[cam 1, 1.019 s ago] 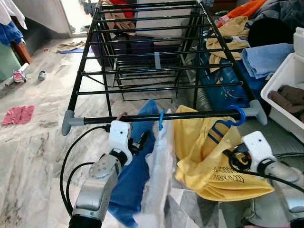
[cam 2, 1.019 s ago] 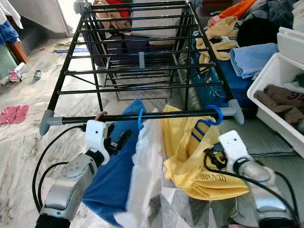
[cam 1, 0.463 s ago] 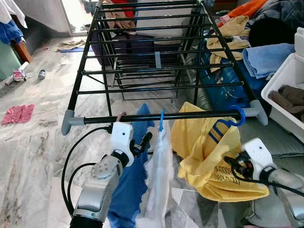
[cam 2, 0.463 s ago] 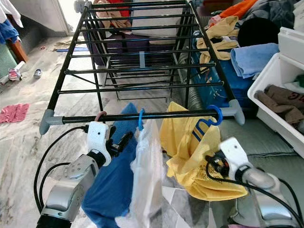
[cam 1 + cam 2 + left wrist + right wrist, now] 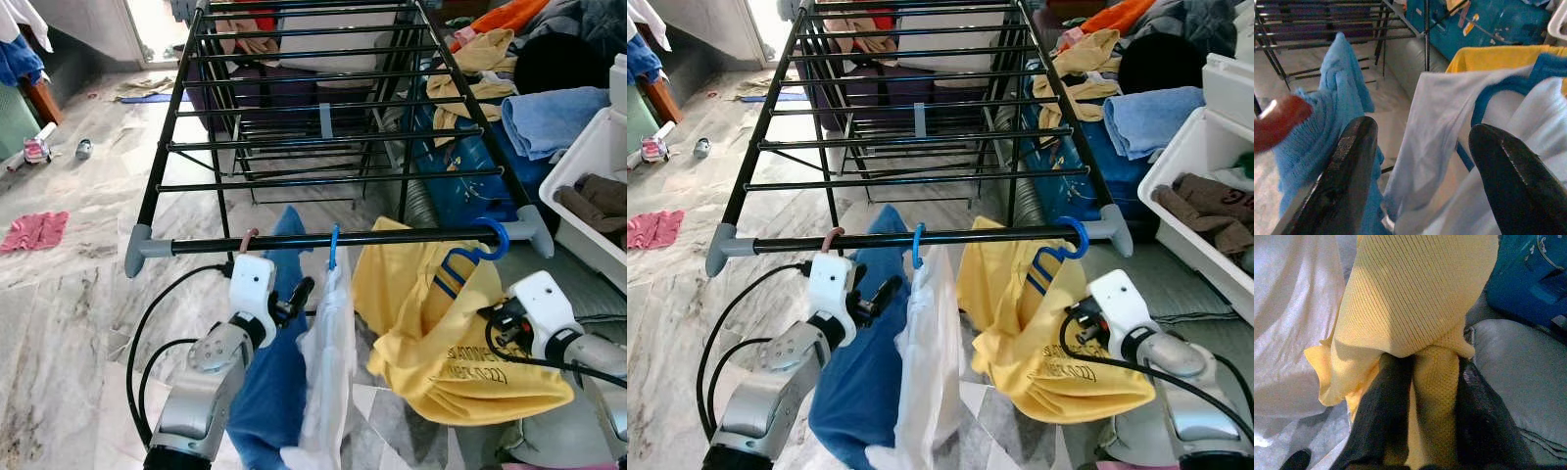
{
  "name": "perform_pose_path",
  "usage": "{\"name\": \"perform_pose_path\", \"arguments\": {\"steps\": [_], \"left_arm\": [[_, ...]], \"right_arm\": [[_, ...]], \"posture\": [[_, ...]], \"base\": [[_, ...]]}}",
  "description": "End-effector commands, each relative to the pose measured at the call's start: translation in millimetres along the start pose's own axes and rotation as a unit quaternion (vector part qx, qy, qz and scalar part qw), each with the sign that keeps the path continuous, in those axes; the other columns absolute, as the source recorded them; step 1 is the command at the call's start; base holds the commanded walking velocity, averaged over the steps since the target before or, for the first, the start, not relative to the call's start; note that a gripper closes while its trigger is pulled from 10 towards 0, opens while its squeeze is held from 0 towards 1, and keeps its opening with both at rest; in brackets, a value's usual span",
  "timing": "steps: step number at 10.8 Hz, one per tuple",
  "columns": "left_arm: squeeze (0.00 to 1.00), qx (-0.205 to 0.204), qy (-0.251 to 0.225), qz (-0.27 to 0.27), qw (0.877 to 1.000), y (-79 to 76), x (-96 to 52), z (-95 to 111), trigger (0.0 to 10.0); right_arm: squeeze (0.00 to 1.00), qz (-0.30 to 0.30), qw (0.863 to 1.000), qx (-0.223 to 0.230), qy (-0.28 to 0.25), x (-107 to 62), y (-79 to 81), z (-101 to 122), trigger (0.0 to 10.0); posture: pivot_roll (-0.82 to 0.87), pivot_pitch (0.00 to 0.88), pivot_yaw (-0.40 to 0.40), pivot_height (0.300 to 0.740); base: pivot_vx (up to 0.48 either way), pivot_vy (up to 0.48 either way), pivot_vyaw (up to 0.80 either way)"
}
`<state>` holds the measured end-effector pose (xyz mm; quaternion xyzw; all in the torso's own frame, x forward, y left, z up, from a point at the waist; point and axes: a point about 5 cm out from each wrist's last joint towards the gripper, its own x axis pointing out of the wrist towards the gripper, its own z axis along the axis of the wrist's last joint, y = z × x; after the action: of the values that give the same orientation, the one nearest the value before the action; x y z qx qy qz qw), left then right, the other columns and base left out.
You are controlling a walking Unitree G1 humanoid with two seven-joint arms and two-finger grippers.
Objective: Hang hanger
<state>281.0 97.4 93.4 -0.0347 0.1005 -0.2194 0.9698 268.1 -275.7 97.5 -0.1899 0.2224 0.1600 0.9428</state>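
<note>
Right gripper [image 5: 1420, 431] clamping yellow knitted garment [image 5: 441, 333] hanging by blue plastic hanger [image 5: 480, 250] on black metal drying rack [image 5: 343, 240]; left gripper [image 5: 1425, 161] hovering with fingers apart beside white shirt [image 5: 328, 372]

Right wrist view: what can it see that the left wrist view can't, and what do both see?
Right wrist view alone: the right gripper with its fingers shut on a knitted fold of the yellow garment, above a grey cushion.

Left wrist view alone: the left gripper open, the blue knitted garment, a reddish hanger hook and the drying rack bars.

Both: the white garment and some of the yellow one.
</note>
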Motion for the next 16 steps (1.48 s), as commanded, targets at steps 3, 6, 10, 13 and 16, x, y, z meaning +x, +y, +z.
{"name": "perform_pose_path", "arguments": {"steps": [3,6,10,13,16], "left_arm": [[0.0,0.009,0.004,-0.001,1.0,-1.7,-3.4,1.1,10.0],[0.0,0.011,0.008,-0.003,1.0,-2.7,-3.3,0.4,10.0],[0.0,0.017,0.005,0.026,1.0,1.0,-5.7,-2.1,10.0],[0.0,0.031,0.009,0.019,0.999,-1.9,1.5,-3.1,10.0],[0.0,0.034,0.009,0.012,0.999,-5.2,4.0,-4.1,10.0]], "right_arm": [[0.0,0.002,1.0,0.009,0.002,-1.5,1.1,-3.8,0.0],[0.0,0.008,1.0,0.019,-0.004,-1.1,5.0,-2.9,0.0],[0.0,-0.114,0.981,0.083,-0.13,-13.4,20.4,23.8,0.0],[0.0,-0.16,0.97,0.11,-0.145,-28.7,49.0,13.1,0.0],[0.0,-0.16,0.97,0.159,-0.093,-35.6,74.2,-15.9,10.0]], "posture": [[-0.11,0.102,0.015,0.74],[-0.11,0.11,0.011,0.74],[-0.11,0.085,-0.004,0.74],[-0.13,0.056,0.004,0.74],[-0.13,0.048,0.011,0.74]], "base": [[0.0,0.0,0.0],[0.0,0.0,0.0],[0.0,0.0,0.0],[0.0,0.0,0.0],[0.0,0.0,0.0]]}}
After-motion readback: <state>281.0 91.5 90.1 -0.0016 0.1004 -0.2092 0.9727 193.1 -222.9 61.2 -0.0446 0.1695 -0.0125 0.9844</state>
